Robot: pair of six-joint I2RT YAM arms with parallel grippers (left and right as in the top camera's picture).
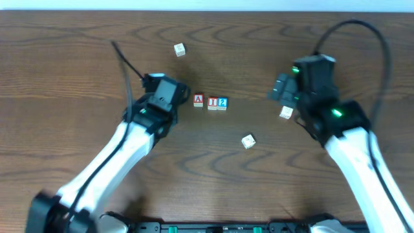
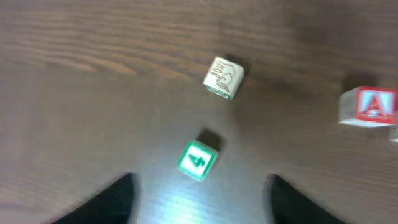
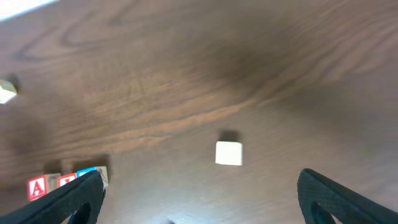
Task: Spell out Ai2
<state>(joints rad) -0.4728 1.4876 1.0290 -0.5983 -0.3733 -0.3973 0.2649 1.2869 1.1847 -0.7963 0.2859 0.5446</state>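
Note:
Three cubes sit in a row on the table: the red "A", then, after a small gap, the red "I" touching the blue "2". My left gripper hovers just left of the "A". In the left wrist view the left gripper is open and empty. A green-marked cube lies just ahead of its fingers, with the "A" off to the right. My right gripper is open and empty to the right of the row. In the right wrist view a pale cube lies ahead of that gripper, and the row is at the lower left.
A pale cube lies far from the row at the back. Another lies toward the front, and a third sits under the right wrist. A pale cube with a line drawing lies beyond the green one.

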